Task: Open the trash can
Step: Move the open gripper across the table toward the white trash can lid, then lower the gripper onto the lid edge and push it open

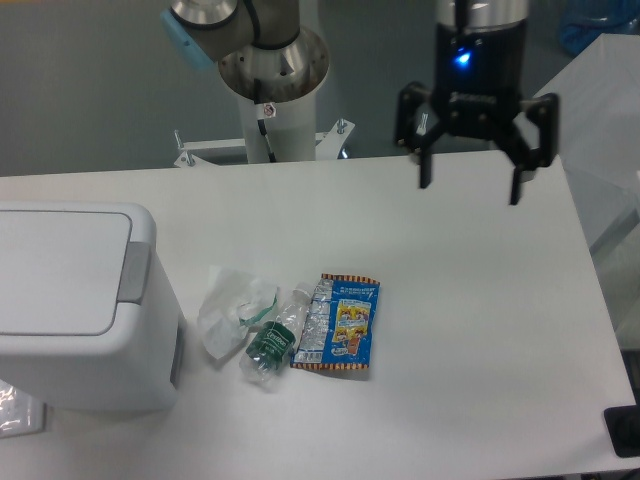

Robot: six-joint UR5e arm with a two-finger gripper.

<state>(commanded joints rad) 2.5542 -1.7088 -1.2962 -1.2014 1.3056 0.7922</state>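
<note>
The trash can (70, 300) is a large white boxy bin at the left edge of the table, lid flat and shut. Its grey push-button strip (133, 271) runs along the lid's right side. My gripper (470, 190) hangs over the far right part of the table, well to the right of the bin and apart from it. Its two black fingers (425, 170) are spread wide with nothing between them.
A crumpled clear plastic wrapper (232, 308), a squashed green-labelled bottle (272, 338) and a blue snack packet (338, 323) lie just right of the bin. The arm's white base column (272, 80) stands behind the table's far edge. A black object (625, 432) sits at the right front corner.
</note>
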